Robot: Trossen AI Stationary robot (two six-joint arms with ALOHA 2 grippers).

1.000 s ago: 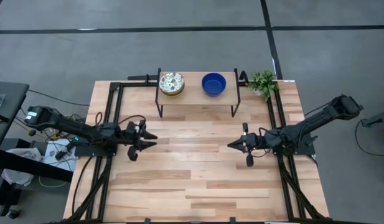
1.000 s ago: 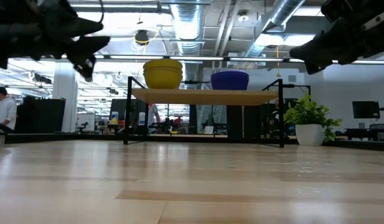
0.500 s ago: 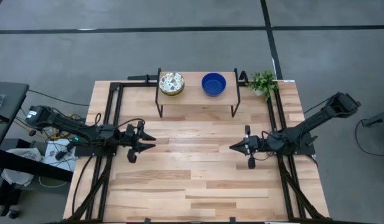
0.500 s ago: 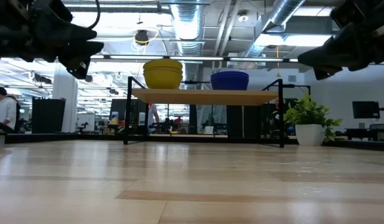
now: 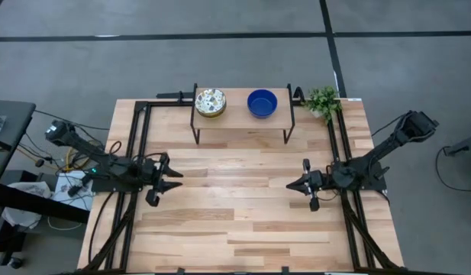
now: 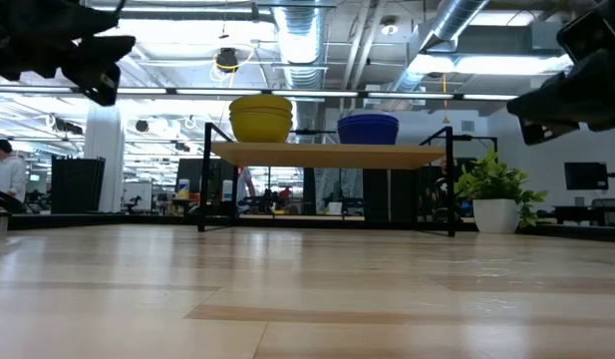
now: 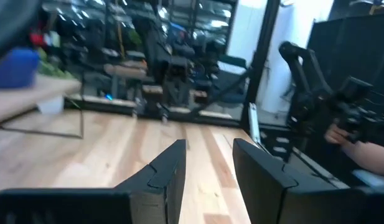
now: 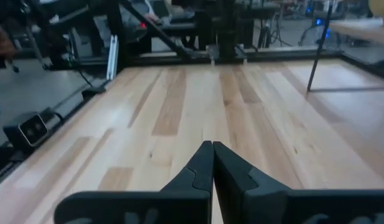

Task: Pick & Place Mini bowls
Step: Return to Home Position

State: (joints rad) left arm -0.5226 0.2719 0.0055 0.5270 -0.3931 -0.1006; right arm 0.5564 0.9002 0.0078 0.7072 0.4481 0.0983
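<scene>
Left gripper [image 5: 174, 180] hovers over the pale wooden worktop [image 5: 235, 221], in front of the small wooden shelf on black metal legs [image 5: 237, 116] and off its left end; fingers [image 7: 173, 171] parted, holding nothing. On the shelf: stack of cream speckled mini bowls [image 5: 210, 101] at left end, stack of glossy cobalt blue mini bowls [image 5: 262, 103] at right end. Right gripper [image 5: 291, 185] in front of the shelf, off its right end; fingers pressed together, empty.

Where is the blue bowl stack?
High view: the blue bowl stack sits on the shelf, right half, between the patterned bowls and the potted plant.
</scene>
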